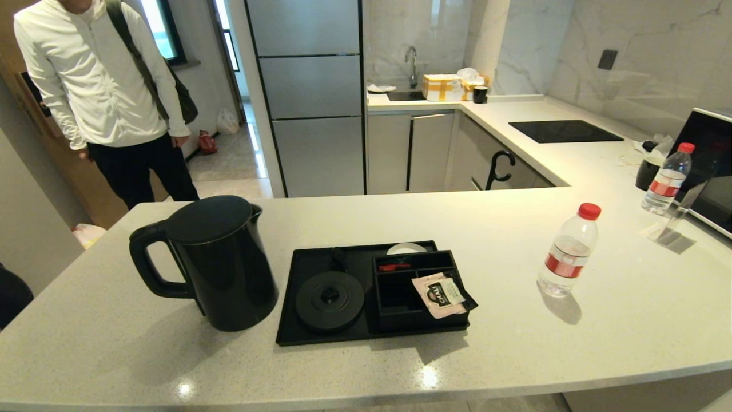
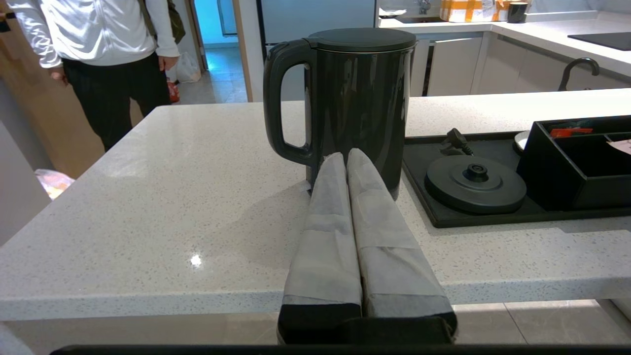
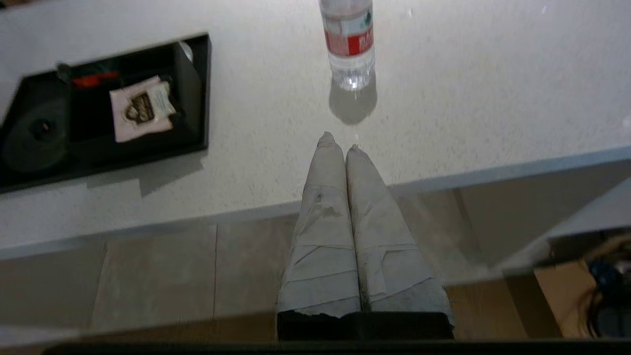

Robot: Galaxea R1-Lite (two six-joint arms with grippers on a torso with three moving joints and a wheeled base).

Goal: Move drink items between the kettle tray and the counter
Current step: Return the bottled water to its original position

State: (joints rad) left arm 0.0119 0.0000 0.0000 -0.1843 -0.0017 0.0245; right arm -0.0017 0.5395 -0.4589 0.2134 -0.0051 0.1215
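Black kettle (image 1: 220,263) (speckled pale counter (image 1: 354,366)).

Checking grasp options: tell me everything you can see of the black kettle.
The kettle is tall, matte black, plastic-looking, with a flat closed lid, a small spout at the rim and a loop handle pointing away from the tray. It stands upright on the counter, just beside the tray, off the round base. Nothing grips it; the shut left gripper points at its lower body.
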